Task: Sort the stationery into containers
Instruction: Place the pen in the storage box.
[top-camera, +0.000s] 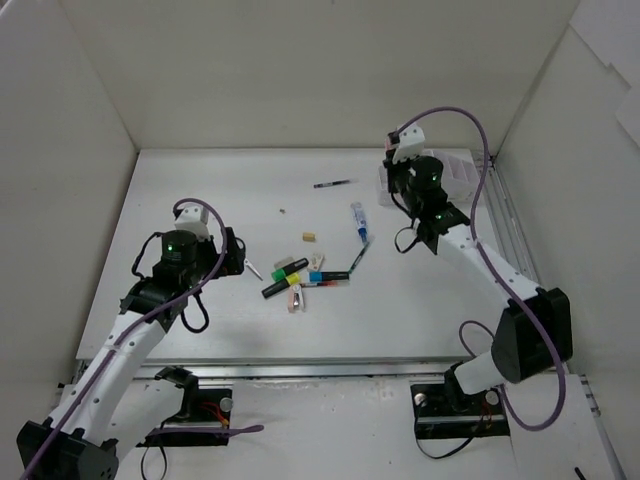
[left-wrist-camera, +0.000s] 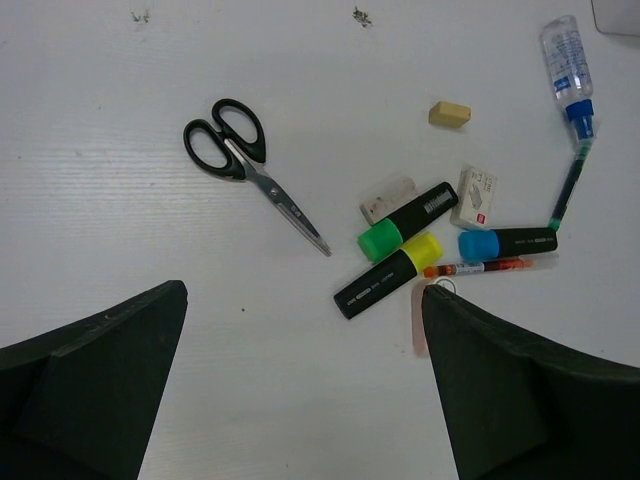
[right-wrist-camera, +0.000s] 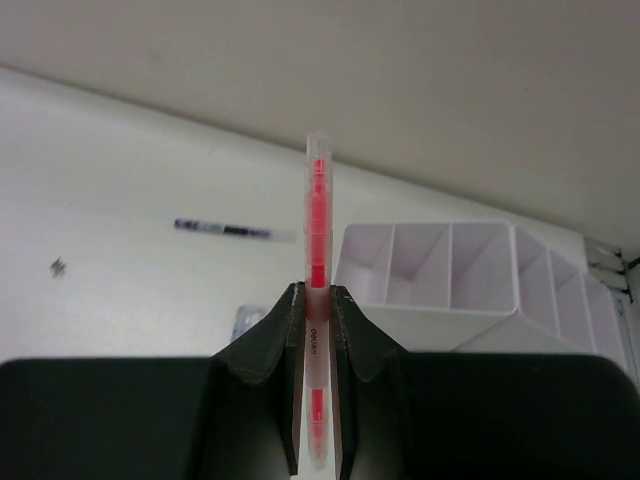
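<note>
Holding pink pen (right-wrist-camera: 317, 230) upright, your right hand (right-wrist-camera: 317, 295) is clamped on it, near organiser (right-wrist-camera: 450, 265) but not yet over a compartment. Your left hand (left-wrist-camera: 305, 320), fingers wide apart, hovers over pile on counter (left-wrist-camera: 100, 80). Left to sort: scissors (left-wrist-camera: 250, 165), markers (left-wrist-camera: 405, 222), tube (left-wrist-camera: 568, 60), eraser (left-wrist-camera: 450, 113), black pen (top-camera: 332, 184). Compartments in view show nothing inside. Judge task barely begun.
</note>
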